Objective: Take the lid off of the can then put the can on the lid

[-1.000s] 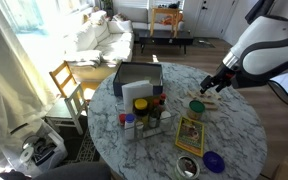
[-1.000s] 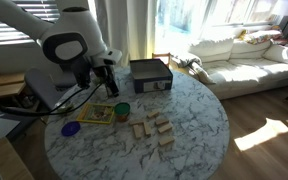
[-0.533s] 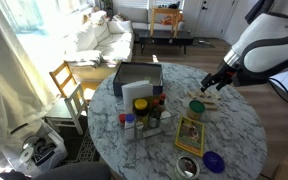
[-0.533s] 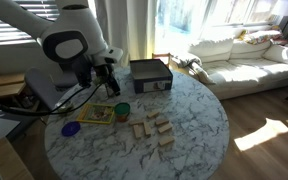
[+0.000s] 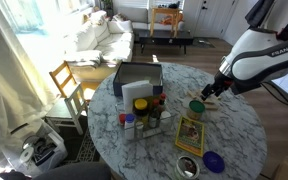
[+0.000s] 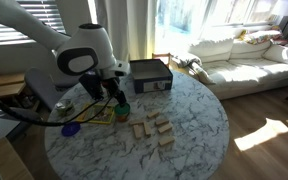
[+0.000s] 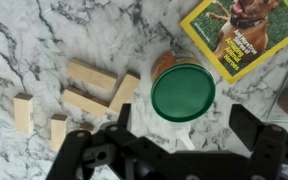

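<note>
Over the marble table (image 7: 24, 40), the spread end effector (image 7: 184, 128) has descended toward the lid (image 7: 183, 91).

The lid (image 7: 183, 91) looks smooth green plastic, the blocks (image 7: 89, 76) bare wood, the table (image 7: 44, 30) polished marble.

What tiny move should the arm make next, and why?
Probably lower straight down, then close on the green lid: it still caps the can, and the wrist view shows the jaws open, above it and not touching.
</note>
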`<state>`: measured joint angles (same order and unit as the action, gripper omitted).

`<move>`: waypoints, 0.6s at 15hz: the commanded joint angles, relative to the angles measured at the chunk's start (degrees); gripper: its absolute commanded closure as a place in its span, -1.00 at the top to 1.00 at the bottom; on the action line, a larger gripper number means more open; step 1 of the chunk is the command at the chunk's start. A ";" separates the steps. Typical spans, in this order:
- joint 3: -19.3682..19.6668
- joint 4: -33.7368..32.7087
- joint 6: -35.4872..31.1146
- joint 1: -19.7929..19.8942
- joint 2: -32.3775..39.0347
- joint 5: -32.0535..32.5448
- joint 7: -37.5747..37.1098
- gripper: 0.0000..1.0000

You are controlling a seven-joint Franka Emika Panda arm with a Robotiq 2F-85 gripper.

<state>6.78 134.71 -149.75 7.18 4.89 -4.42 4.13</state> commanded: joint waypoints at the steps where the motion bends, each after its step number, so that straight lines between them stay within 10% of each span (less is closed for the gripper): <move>1: -0.51 -3.35 -0.21 1.65 5.38 -4.90 6.73 1.00; 9: -0.89 -10.83 3.05 3.93 14.32 -5.56 4.64 0.89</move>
<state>6.74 127.58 -149.15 9.51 15.88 -8.70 7.96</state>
